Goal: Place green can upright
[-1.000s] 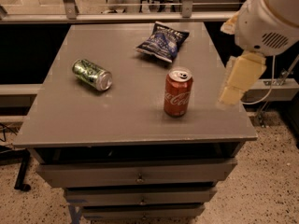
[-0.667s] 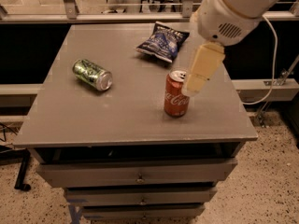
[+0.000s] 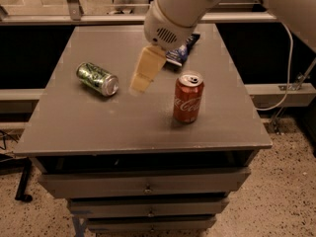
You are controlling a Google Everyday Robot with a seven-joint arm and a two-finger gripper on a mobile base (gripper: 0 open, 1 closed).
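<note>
The green can lies on its side on the left part of the grey tabletop, its silver end facing front right. My gripper hangs above the middle of the table, between the green can and the red Coca-Cola can. It is a short way right of the green can and holds nothing that I can see. The white arm comes down from the upper right.
The red Coca-Cola can stands upright at the right centre. A blue snack bag lies at the back, partly hidden by the arm. The cabinet has drawers below. A white cable hangs at the right.
The arm has swung left across the table, from beyond the right edge, past the red can, to above the table's middle. The cans have not moved.
</note>
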